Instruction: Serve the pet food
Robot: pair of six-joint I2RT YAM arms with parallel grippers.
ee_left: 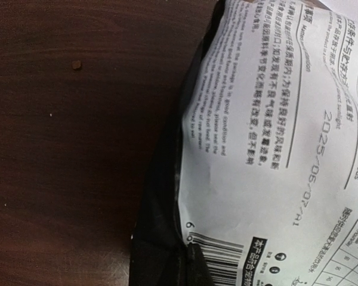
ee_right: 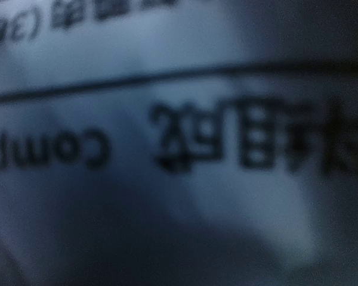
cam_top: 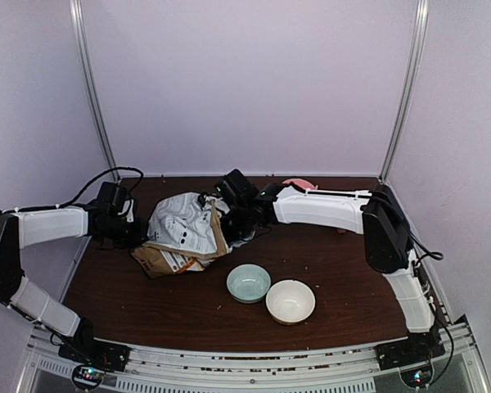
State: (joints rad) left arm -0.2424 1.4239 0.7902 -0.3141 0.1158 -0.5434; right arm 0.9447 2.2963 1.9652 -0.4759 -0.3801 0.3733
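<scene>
The dog-food bag [cam_top: 184, 229] stands crumpled left of the table's middle, its white printed back facing up. My left gripper [cam_top: 135, 227] is at the bag's left edge. In the left wrist view one dark fingertip [ee_left: 206, 265] lies over the barcode on the bag [ee_left: 256, 149], and the bag's edge sits in the jaws. My right gripper [cam_top: 237, 209] is against the bag's upper right edge. Its wrist view shows only blurred print on the bag [ee_right: 167, 137], with no fingers visible. No heap of pet food shows. One small brown pellet [ee_left: 77, 65] lies on the table.
A pale green bowl [cam_top: 249, 282] and a cream bowl [cam_top: 290, 301] sit side by side in front of the bag, both empty. A pink object [cam_top: 299, 183] lies at the back behind the right arm. Walls close the table on three sides.
</scene>
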